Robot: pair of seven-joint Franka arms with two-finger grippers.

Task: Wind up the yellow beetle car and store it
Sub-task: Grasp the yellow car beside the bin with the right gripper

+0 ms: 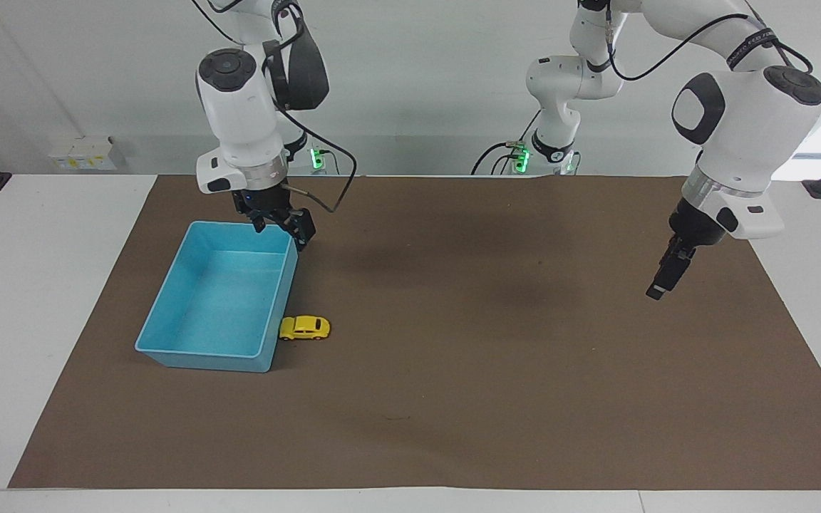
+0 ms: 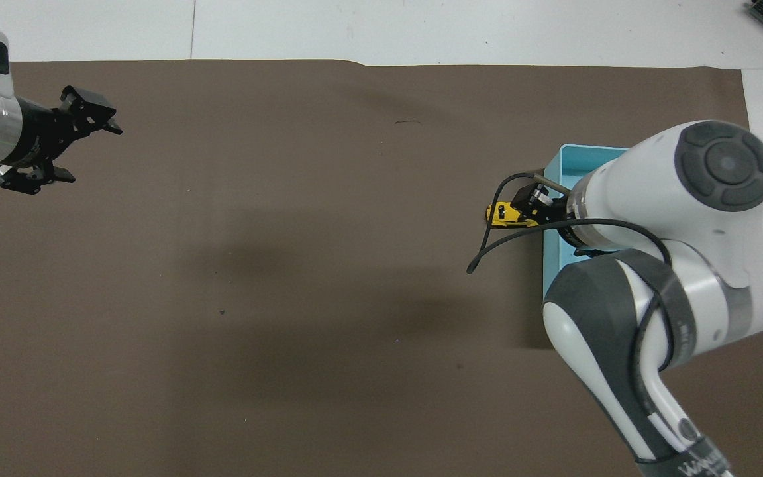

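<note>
On the brown mat, beside the tray: the tiny yellow beetle-shaped toy car (image 1: 304, 328) stands on its wheels on the desk (image 1: 54, 235), touching or just short of the open rectangular light-blue plastic tray's (image 1: 168, 313) side wall, near that wall's end farther from the robots.

Car's axis: its long axis runs along the desk's length, square to the tray wall; one end faces the tray, the other the left arm's end of the desk. Which end is the nose cannot be told.

Right gripper (image 1: 281, 224): raised over the car and the tray wall beside it, fingers spread with nothing between them. The overhead view makes it seem to touch the car; the facing view shows it up in the air, not touching the car.

Why so: judged from the pose, an approach to the car for the wind-up pull, with the tray close by for storing.

Left gripper (image 1: 664, 274): hangs over bare mat toward the left arm's end, waiting; fingers spread, as the overhead view shows.

Progress: car not yet grasped, tray empty.
</note>
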